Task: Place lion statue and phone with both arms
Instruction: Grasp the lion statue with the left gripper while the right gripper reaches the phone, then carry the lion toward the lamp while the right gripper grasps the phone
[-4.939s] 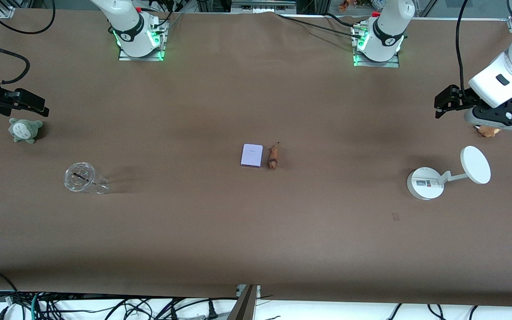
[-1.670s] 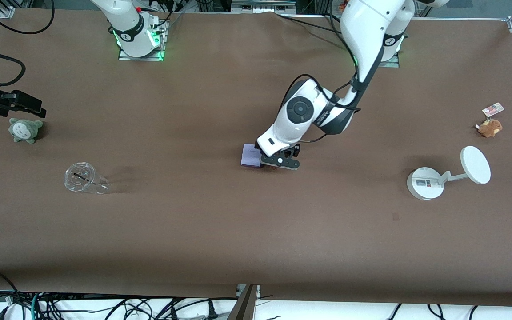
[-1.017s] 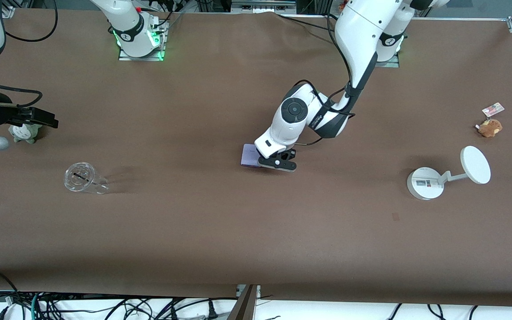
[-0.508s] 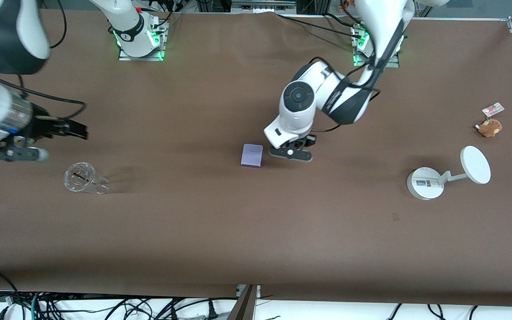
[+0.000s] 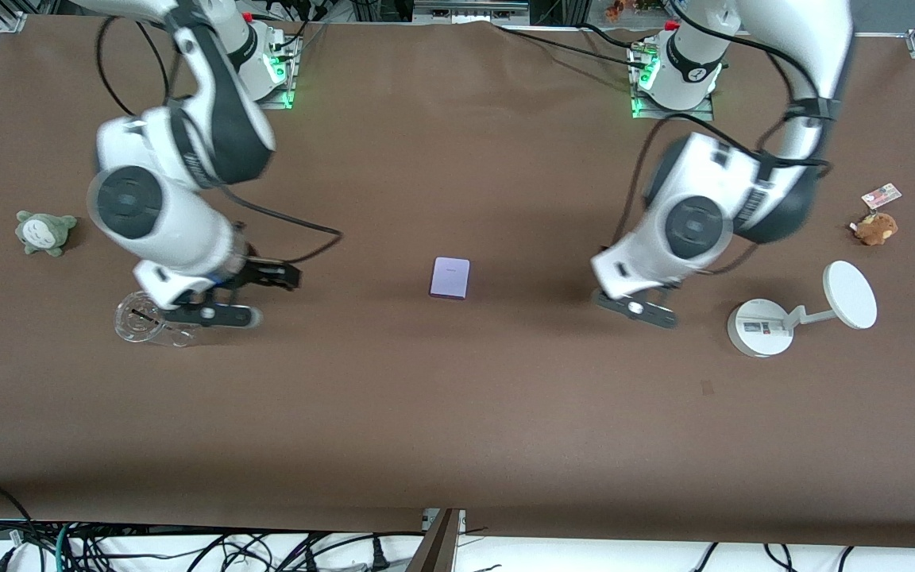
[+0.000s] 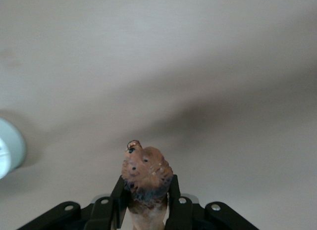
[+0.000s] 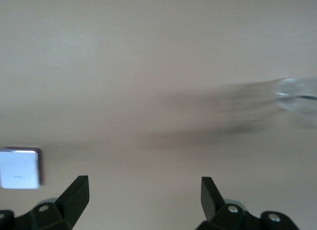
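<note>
The phone point(image 5: 450, 277), a flat lavender rectangle, lies at the table's middle; it also shows at the edge of the right wrist view point(image 7: 20, 169). The lion statue point(image 6: 146, 173), orange-brown, is gripped between the fingers of my left gripper point(image 6: 146, 185). In the front view the left hand hides it. My left gripper point(image 5: 652, 295) is above the table between the phone and the white stand. My right gripper point(image 5: 287, 276) is open and empty, its jaws wide apart point(image 7: 143, 183), over the table between the glass cup and the phone.
A clear glass cup point(image 5: 144, 318) lies under the right wrist, seen also in the right wrist view point(image 7: 297, 94). A white round stand point(image 5: 759, 327) with a disc, a brown plush with a tag point(image 5: 875, 227) and a grey-green plush point(image 5: 46, 231) sit toward the table's ends.
My left gripper closed on the lion statue beside the phone, lifted it and carried it toward the white stand. My right arm swung in from the table's end toward the phone.
</note>
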